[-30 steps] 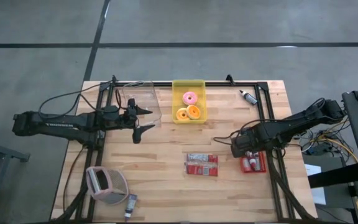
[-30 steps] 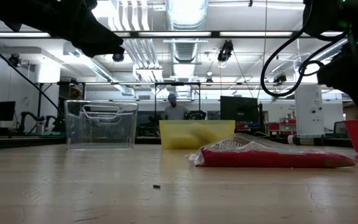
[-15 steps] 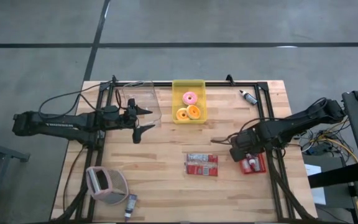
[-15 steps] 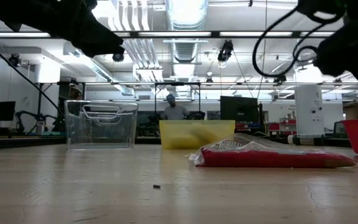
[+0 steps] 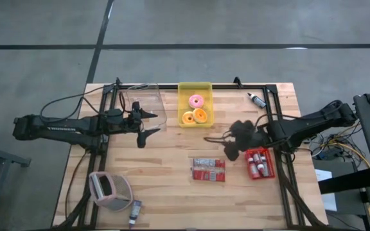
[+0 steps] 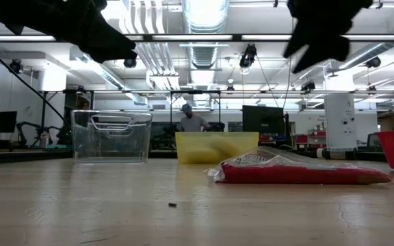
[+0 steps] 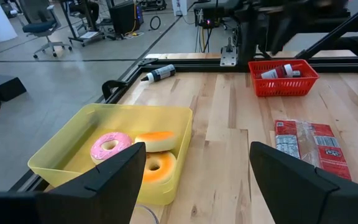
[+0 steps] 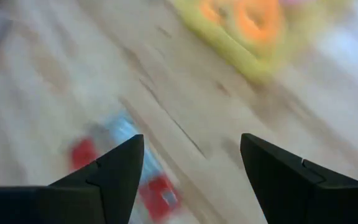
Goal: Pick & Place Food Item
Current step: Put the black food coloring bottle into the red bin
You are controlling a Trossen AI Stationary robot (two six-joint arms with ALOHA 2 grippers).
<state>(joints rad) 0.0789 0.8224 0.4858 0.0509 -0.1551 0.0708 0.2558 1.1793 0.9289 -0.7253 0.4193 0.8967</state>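
A yellow bin (image 5: 195,104) at the far middle of the table holds a pink donut (image 5: 196,100) and orange donuts (image 5: 194,116); the left wrist view shows the bin (image 7: 55,163) and its pink donut (image 7: 109,147) too. A red food packet (image 5: 209,170) lies flat on the wood. My right gripper (image 5: 229,146) hovers open and empty above the table between the bin and a red basket (image 5: 260,162); its wrist view (image 8: 191,149) is blurred. My left gripper (image 5: 148,126) waits open left of the bin, pointing at it.
A clear plastic tub (image 5: 145,102) stands at the far left beside the bin. The red basket holds small bottles. A dark marker (image 5: 257,99) lies at the far right. A pink and grey object (image 5: 110,190) and a tube (image 5: 135,210) sit at the near left.
My right gripper has risen from over the red basket and swung toward the table's far left, toward the yellow bin, rolling its wrist as it went. The basket and its bottles now show fully. Nothing on the table has moved.
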